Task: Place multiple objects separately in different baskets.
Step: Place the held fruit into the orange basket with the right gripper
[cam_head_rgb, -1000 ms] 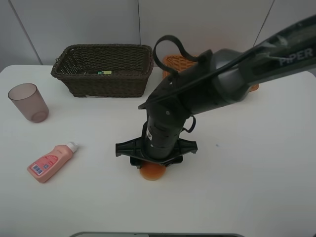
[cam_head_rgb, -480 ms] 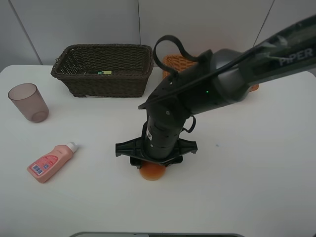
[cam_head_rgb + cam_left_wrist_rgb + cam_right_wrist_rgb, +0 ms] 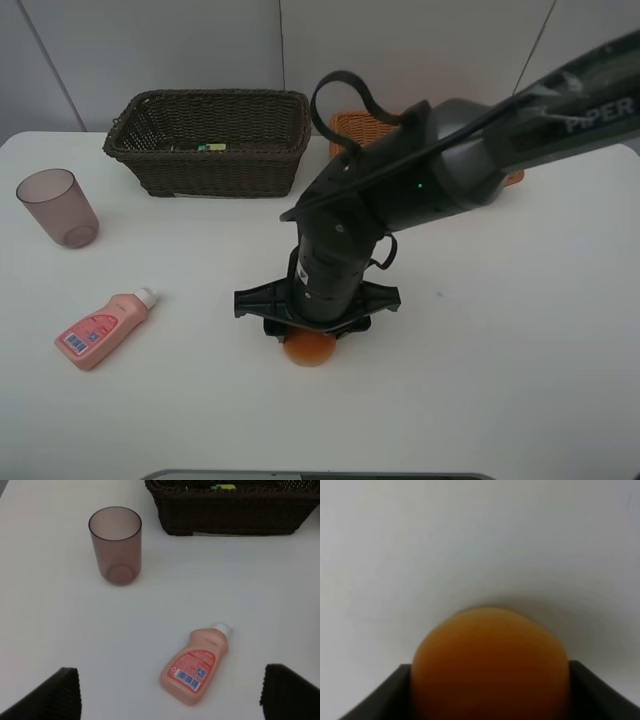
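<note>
Nothing that we can make out has shifted since the earlier frame: the right gripper [image 3: 311, 334] stands at the same spot, pointing straight down over the tangerine [image 3: 310, 350] on the near middle of the white table [image 3: 480, 380]. From its wrist we see the fruit filling the gap, both dark fingers [image 3: 385, 695] pressed against its sides, so we judge the pincer clenched on it, the fruit not yet raised. We would check the grip sits at the widest part, since a round fruit slips, then lift straight up before turning away. Further left the pink bottle [image 3: 100, 330] lies on its side, with the left gripper [image 3: 170, 694] spread wide and empty above it. Beyond is the upright mauve cup [image 3: 58, 207]. Farthest stand the dark basket [image 3: 210, 165], holding something green, and the light basket [image 3: 355, 127], mostly hidden behind the arm; we should carry high enough to clear either rim.
</note>
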Motion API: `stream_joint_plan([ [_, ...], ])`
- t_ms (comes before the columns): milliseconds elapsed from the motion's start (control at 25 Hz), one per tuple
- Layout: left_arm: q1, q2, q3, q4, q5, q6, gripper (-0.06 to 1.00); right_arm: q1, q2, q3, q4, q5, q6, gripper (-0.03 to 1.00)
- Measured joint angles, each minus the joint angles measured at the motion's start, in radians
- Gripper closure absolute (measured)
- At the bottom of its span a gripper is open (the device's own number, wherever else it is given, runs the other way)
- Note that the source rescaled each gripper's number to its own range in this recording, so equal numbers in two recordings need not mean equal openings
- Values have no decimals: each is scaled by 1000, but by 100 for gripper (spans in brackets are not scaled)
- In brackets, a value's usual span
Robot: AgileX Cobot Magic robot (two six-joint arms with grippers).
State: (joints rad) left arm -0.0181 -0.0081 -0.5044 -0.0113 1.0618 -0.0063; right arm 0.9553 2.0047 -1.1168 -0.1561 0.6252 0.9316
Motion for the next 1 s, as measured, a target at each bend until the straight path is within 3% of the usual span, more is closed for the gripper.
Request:
stream_joint_plan([
  [200, 0, 0, 0, 0, 0, 0, 3, 0, -35, 0, 2, 18, -24, 58],
  [480, 0, 0, 0, 0, 0, 0, 3, -28, -124, -11, 10, 64, -152, 58],
  [800, 0, 0, 0, 0, 0, 0, 3, -122, -131, -163, -28, 344, -391, 58],
  [1000, 0, 0, 0, 0, 0, 0, 3, -187, -131, -248, -49, 426, -485, 58],
])
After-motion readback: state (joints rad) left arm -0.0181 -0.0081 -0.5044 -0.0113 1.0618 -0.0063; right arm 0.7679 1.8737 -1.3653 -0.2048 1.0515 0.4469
